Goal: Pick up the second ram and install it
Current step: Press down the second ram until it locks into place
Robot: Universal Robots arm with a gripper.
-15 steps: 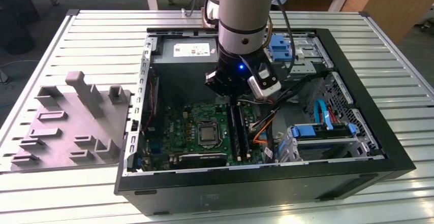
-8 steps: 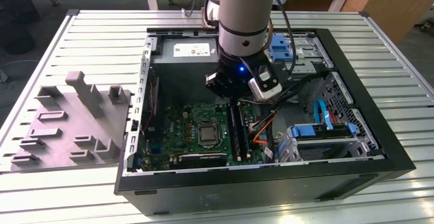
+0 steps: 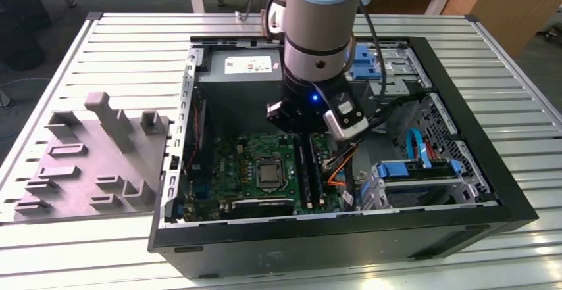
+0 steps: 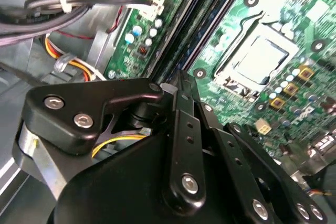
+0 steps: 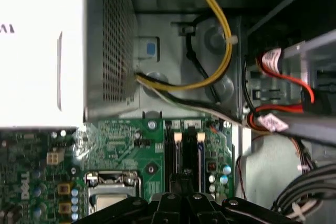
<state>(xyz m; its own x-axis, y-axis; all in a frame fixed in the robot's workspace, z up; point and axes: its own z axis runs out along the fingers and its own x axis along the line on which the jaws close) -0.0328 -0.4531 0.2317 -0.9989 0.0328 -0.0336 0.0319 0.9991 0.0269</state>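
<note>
My gripper (image 3: 309,129) hangs low inside the open computer case, over the far end of the black memory slots (image 3: 307,165) on the green motherboard (image 3: 237,165). In the second wrist view its black fingers meet at the gripper tip (image 4: 177,77), right above the slot lines. The first wrist view puts the gripper tip (image 5: 184,176) between two slots with white latches (image 5: 177,138). A thin blue edge (image 5: 200,158) runs along one slot; it is part of the slot, not a ram standing in it. No stick sits between the fingers.
A grey parts fixture (image 3: 92,162) lies on the slatted table at the exterior view's left. The CPU socket (image 3: 266,171) is beside the slots. Power supply (image 3: 241,66), drive cages (image 3: 422,171) and loose cables (image 5: 210,77) crowd the case around the arm.
</note>
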